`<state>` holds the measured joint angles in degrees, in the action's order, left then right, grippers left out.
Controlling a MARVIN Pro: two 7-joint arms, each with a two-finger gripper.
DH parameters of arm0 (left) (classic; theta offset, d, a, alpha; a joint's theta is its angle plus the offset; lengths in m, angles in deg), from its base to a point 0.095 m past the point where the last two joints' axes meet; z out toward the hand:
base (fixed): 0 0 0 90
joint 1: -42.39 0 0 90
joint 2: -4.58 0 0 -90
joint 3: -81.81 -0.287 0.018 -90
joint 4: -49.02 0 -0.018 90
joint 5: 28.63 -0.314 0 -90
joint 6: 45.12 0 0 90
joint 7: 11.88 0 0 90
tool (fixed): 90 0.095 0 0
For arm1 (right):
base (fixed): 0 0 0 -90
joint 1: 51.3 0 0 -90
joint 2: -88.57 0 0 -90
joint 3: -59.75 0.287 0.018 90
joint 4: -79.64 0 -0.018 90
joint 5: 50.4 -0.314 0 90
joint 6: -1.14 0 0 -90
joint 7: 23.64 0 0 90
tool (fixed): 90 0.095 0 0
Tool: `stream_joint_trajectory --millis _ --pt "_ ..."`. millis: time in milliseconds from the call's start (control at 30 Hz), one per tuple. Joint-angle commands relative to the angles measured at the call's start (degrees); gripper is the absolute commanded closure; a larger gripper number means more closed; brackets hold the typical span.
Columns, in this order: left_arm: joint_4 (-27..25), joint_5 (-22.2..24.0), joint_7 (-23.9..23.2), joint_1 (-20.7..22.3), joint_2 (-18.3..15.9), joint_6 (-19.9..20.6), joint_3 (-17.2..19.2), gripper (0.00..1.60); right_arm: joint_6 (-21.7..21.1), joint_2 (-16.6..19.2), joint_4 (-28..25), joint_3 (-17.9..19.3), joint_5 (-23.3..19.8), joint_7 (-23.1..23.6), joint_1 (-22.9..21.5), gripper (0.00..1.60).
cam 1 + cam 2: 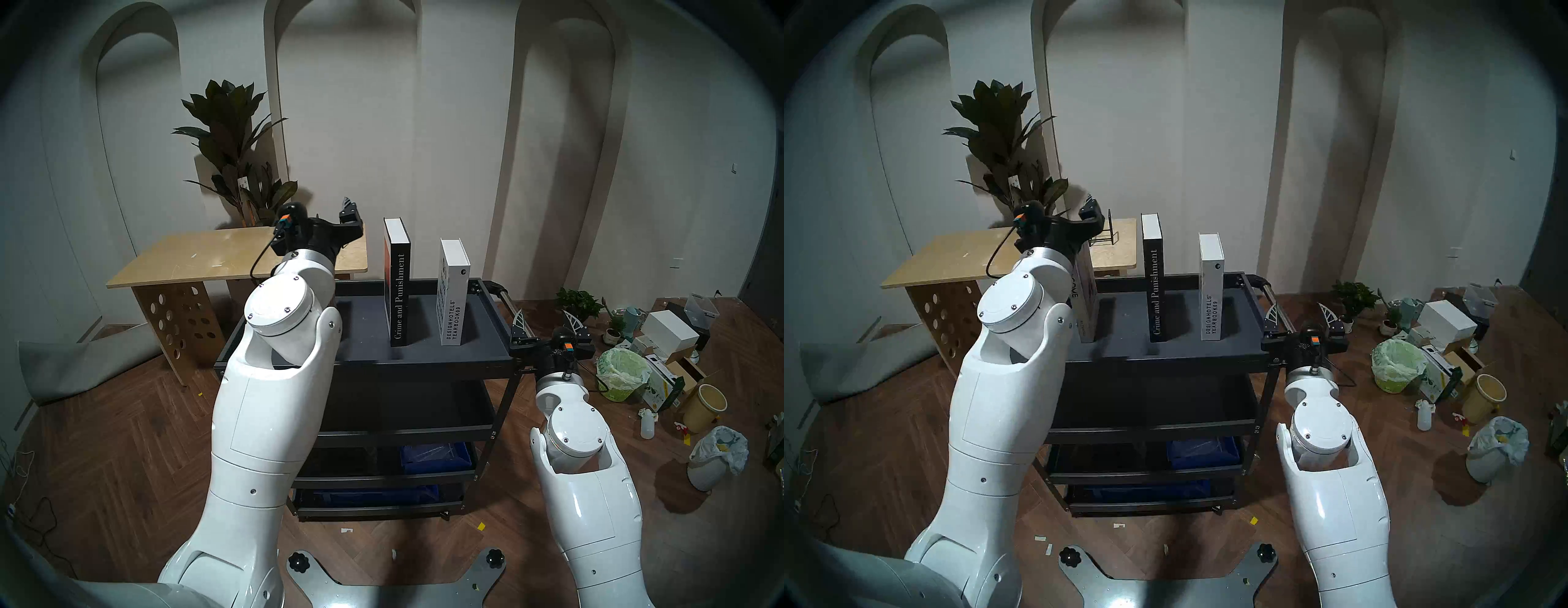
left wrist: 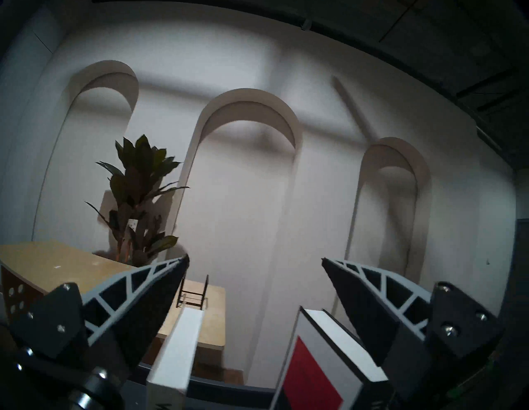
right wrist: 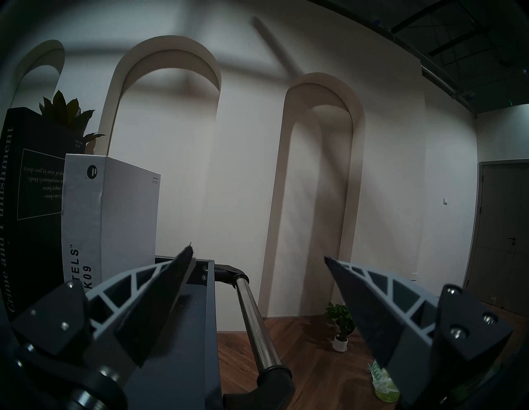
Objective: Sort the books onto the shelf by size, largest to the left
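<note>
Three upright books on the shelf (image 1: pixel 1123 327), two grippers.
The thin grey-white book (image 1: pixel 1086 293) is seen at nine o'clock of the black book (image 1: pixel 1154 293), the white book (image 1: pixel 1210 293) at three; the left gripper (image 2: pixel 254 266) and right gripper (image 3: pixel 259 254) are both spread apart, empty.

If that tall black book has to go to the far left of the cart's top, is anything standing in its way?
Yes. The thin WELCOME book stands upright on the tray, left of the black book and apart from it, taking the left-end spot. The left gripper is open above both, holding nothing.
</note>
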<state>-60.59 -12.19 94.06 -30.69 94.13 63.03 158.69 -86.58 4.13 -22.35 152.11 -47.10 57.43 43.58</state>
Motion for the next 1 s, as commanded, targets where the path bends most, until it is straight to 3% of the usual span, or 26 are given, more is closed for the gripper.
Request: stream_joint_trajectory --millis 0,100,167,267,333,633,967 --pt "-6.40 -1.17 3.85 -2.92 2.63 6.34 -4.33 0.00 1.16 0.87 -1.10 1.38 -1.60 1.17 -0.68 0.00" --pt "-9.31 -3.10 8.68 -4.57 3.00 10.71 -7.06 0.00 1.69 1.47 -1.22 2.39 -2.97 2.34 -0.37 0.00" --pt "-9.19 -3.70 9.14 -4.54 2.98 11.32 -7.76 0.00 1.81 1.66 -1.28 2.68 -3.28 2.61 -0.27 0.00" --pt "-6.89 -6.15 13.70 -2.93 3.97 14.83 -11.63 0.00 2.50 2.73 -1.50 4.35 -4.55 3.84 0.00 0.00" --pt "-4.85 -7.30 16.14 -1.66 4.52 14.97 -13.95 0.00 2.78 3.22 -1.50 5.22 -5.06 4.34 0.14 0.00" --pt "5.53 -11.53 22.57 3.35 7.27 12.52 -20.86 0.00 3.77 4.12 -1.72 8.30 -7.66 6.39 2.20 0.00" --pt "13.36 -14.85 27.01 6.23 9.22 8.11 -22.21 0.00 4.64 4.42 -2.09 10.66 -9.96 7.98 4.19 0.00"
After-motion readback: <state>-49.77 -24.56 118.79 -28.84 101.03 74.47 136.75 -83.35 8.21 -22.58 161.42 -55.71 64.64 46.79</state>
